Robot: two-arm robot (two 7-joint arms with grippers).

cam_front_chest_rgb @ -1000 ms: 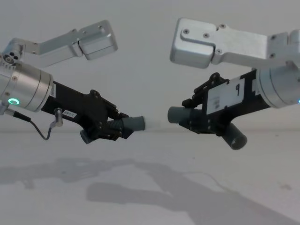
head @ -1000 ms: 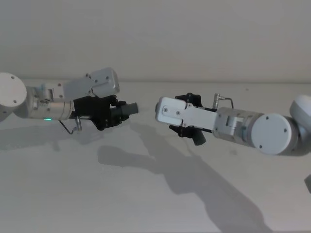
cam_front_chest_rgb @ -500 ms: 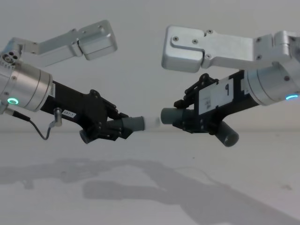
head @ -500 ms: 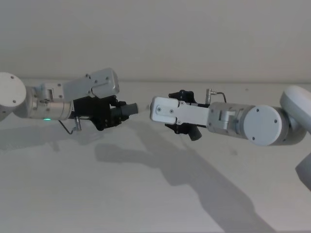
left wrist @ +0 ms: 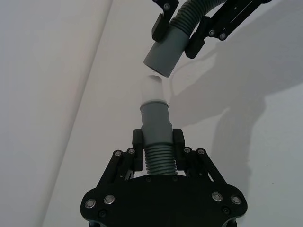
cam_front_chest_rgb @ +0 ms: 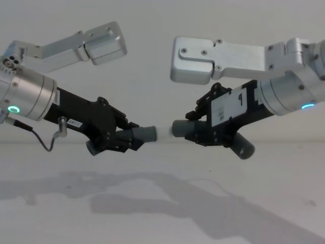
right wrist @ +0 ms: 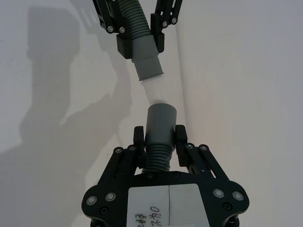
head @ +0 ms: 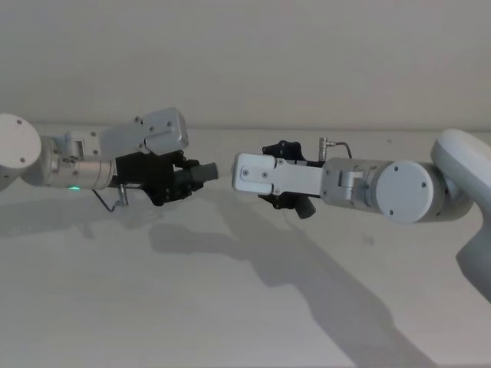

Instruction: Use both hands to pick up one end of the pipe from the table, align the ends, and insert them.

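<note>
As right tool (cam_front_chest_rgb: 195, 131) advanced, cuffs (cam_front_chest_rgb: 180, 127) nearly touching.

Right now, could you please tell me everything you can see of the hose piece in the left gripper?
The hose piece is dark grey plastic by its look: a ribbed middle, a smooth round cuff, and a paler, narrower tip at its free end. The left gripper is shut on it where ribs meet cuff, holding it in the air above the table. Its tip points at the open cuff of the right gripper's piece, close but not yet inside.
</note>
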